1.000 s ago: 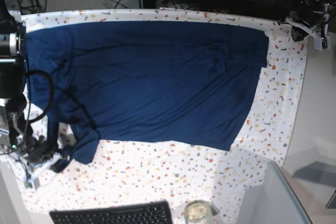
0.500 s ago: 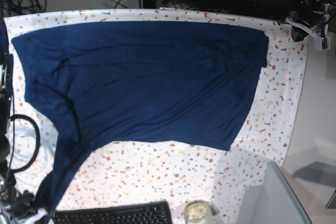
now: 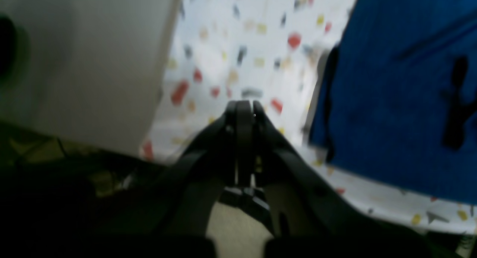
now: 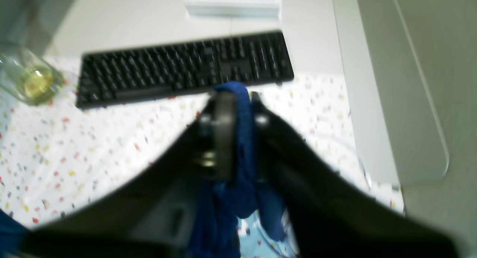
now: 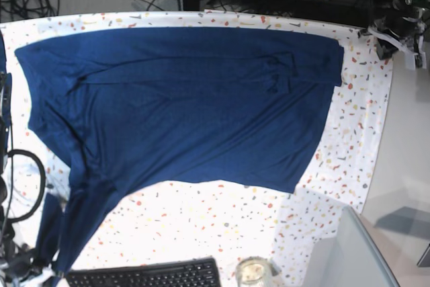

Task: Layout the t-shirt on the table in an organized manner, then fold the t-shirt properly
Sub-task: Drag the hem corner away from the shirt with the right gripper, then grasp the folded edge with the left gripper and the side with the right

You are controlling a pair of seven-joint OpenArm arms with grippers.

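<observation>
Right gripper [image 4: 234, 97] pinches t-shirt [image 5: 181, 105] sleeve toward 7 o'clock to spread it; left gripper [image 3: 244, 107] closed, empty.

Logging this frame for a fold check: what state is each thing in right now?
t-shirt: spread across the table, wrinkled, one corner stretched toward the keyboard.
right gripper: jaws around a bunch of t-shirt fabric.
left gripper: shut, empty, off the shirt's edge.
table: shirt covers most of it.
keyboard: flat at the table edge.
</observation>
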